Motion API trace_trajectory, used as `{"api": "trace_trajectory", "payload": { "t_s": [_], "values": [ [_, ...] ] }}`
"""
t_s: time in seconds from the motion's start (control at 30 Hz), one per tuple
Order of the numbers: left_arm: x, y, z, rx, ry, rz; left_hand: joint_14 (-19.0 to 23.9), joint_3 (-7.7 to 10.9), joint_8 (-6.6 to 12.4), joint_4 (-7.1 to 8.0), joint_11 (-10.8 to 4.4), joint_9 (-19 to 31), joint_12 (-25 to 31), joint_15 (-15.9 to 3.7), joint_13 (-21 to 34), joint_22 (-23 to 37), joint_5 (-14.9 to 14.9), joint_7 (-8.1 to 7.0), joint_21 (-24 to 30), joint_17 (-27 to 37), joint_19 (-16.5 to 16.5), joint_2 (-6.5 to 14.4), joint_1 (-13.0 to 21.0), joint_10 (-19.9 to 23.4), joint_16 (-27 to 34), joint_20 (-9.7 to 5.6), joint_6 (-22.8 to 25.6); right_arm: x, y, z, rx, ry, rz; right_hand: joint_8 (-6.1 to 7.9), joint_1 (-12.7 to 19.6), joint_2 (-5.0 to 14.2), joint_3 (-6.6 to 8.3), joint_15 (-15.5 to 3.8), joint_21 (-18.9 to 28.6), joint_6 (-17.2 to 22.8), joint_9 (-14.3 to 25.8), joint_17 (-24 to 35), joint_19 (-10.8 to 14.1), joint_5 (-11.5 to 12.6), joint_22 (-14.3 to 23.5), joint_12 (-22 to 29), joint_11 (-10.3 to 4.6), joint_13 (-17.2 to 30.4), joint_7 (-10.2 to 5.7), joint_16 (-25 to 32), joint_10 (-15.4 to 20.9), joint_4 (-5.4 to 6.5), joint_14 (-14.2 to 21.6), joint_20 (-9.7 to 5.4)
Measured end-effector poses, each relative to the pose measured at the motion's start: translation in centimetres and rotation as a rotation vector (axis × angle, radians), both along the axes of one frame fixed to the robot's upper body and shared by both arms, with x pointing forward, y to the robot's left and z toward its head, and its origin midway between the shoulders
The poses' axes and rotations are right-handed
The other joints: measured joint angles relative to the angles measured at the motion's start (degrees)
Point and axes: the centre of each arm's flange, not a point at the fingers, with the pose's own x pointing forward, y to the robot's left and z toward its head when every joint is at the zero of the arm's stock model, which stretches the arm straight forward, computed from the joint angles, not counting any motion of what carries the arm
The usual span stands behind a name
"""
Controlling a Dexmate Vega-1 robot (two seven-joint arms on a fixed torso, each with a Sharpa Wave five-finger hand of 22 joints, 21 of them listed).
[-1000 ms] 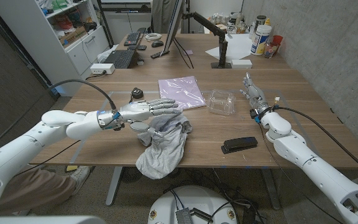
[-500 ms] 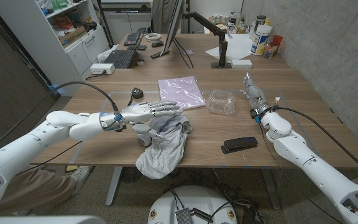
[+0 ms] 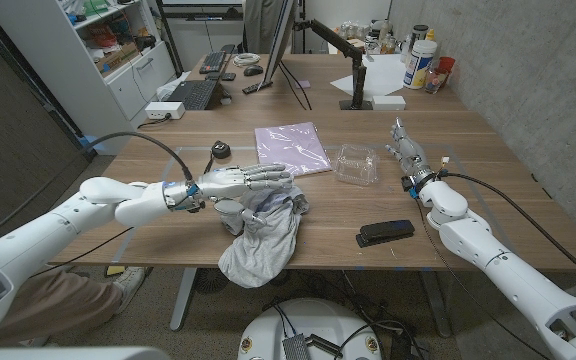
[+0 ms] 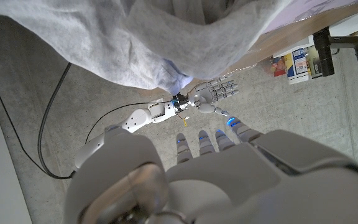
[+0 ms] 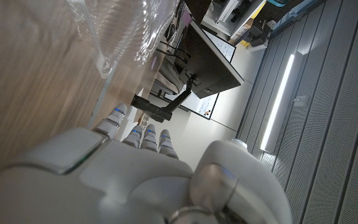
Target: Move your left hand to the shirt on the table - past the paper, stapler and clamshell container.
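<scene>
Left hand (image 3: 240, 180) hovers with fingers spread and holding nothing, its fingertips over the upper edge of the grey shirt (image 3: 263, 232), which lies crumpled at the counter's (image 3: 328, 215) near edge. Beyond it lie purple paper (image 3: 291, 148) and the clamshell container (image 3: 355, 164); to its right, a black stapler (image 3: 385, 232). Right hand (image 3: 406, 150), fingers straight and empty, sits near the container.

Grey shirt (image 3: 264, 232); lilac paper (image 3: 291, 147) — black stapler (image 3: 385, 232)

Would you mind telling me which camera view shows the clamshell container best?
The head view: the clamshell container lies whole on the table, between paper and right hand. The right wrist view catches only a blurred clear edge; I can't make it out in the left wrist view.
</scene>
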Motion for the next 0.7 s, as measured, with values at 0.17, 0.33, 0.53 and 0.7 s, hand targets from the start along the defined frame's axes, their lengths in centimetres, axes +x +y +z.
{"api": "trace_trajectory", "payload": {
  "t_s": [0.17,0.33,0.53,0.7],
  "values": [
    [0.07,-0.11,-0.10,0.002,-0.004,-0.004,0.00,0.15,0.00,-0.15,-0.08,0.00,0.43,0.00,0.00,0.00,0.00,-0.06,0.00,0.00,0.32,0.22,0.22,0.89,0.00,0.14,0.70,0.02,0.04,-0.03,0.000,0.002,0.002,0.00,0.00,0.00,0.00,0.00,0.00,0.00,0.00,0.00,0.00,0.00,0.00,0.00,0.00,0.00,0.00,0.00,0.00,0.00,0.00,0.00],
    [0.08,-0.20,-0.19,0.005,-0.003,-0.007,0.00,0.30,0.01,-0.29,-0.19,0.00,0.43,0.00,0.00,0.00,0.00,-0.07,0.00,0.00,0.32,0.22,0.22,1.00,0.23,0.14,1.31,0.04,0.06,-0.07,0.001,0.004,0.003,0.00,0.00,0.00,0.00,0.00,0.00,0.00,0.00,0.00,0.00,0.00,0.00,0.00,0.00,0.00,0.00,0.00,0.00,0.00,0.00,0.00],
    [0.15,-0.26,-0.18,0.003,-0.015,-0.013,0.00,0.37,0.00,-0.37,-0.19,0.00,0.43,0.00,0.00,0.00,0.00,-0.07,0.00,0.00,0.32,0.45,0.45,1.00,0.23,0.14,1.31,0.03,0.11,-0.08,0.001,0.005,0.005,0.00,0.00,0.00,0.00,0.00,0.00,0.00,-0.01,0.00,0.00,0.00,0.00,0.00,0.00,0.00,0.00,0.00,0.00,0.00,0.00,0.00],
    [0.25,-0.36,-0.21,0.008,-0.023,-0.016,0.00,0.37,0.00,-0.37,-0.19,0.00,0.43,0.00,0.00,0.00,0.00,-0.07,0.00,0.00,0.31,0.45,0.45,1.00,0.23,0.14,1.31,-0.01,0.15,-0.05,0.000,0.004,0.006,0.00,0.00,0.00,0.00,0.00,0.00,0.00,-0.01,0.00,0.00,0.00,0.00,0.00,0.00,0.00,0.00,0.00,0.00,0.00,0.00,0.00]
  ]
}}
